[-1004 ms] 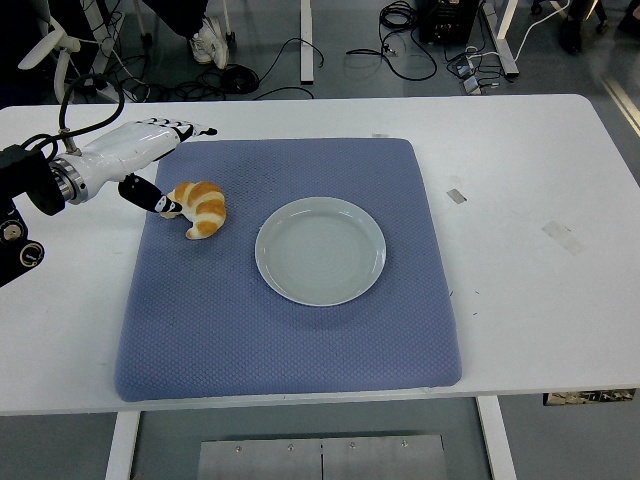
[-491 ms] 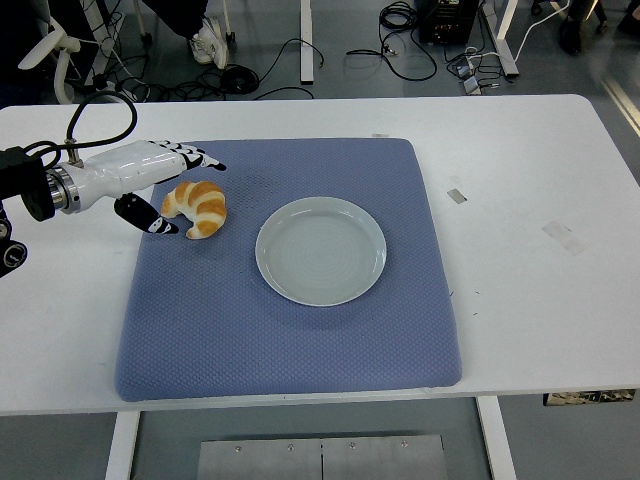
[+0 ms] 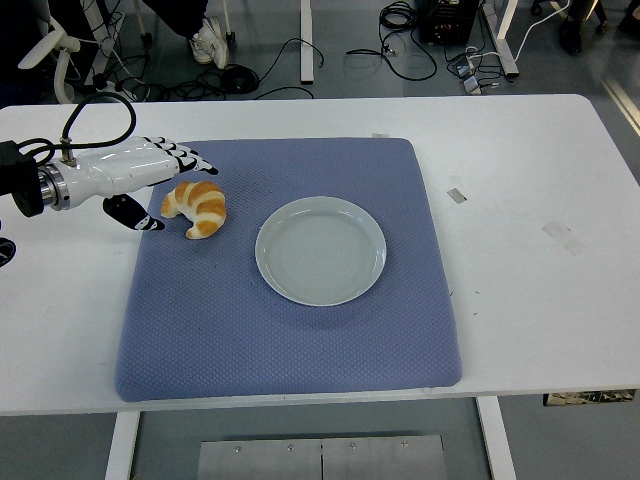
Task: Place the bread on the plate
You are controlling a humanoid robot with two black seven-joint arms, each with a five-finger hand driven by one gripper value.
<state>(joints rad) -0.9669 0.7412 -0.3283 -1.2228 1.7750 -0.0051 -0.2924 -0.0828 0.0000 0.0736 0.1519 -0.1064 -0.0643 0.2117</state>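
I am reaching in from nine o'clock with my left hand [image 3: 140,180], a white-shelled hand on a black arm, and it is hovering over the left edge of the blue mat [image 3: 290,330]. My fingers [image 3: 185,157] are lying stretched out and close together, pointing toward three o'clock, while my thumb [image 3: 135,215] is hanging lower, set apart from them. So the hand is standing open, gripping nothing.

The bread [image 3: 198,207], a golden croissant, is lying on the mat just beside my hand, at about seven o'clock from my fingertips. It is sitting at the mouth of the gap between my fingers above and my thumb below. Whether any fingertip is touching its crust, I cannot tell from up here; it looks very near at the least.

The plate [image 3: 320,250], round and pale grey, is resting near the mat's middle, at three o'clock from the bread and apart from it. Nothing is lying on it.

The mat is covering the middle of the white table [image 3: 540,300]. Small strips of tape [image 3: 456,195] are sticking to the bare tabletop at three o'clock of the mat. At twelve o'clock, beyond the table's far edge, cables [image 3: 400,40] are trailing over the floor and a shoe [image 3: 208,42] is showing.
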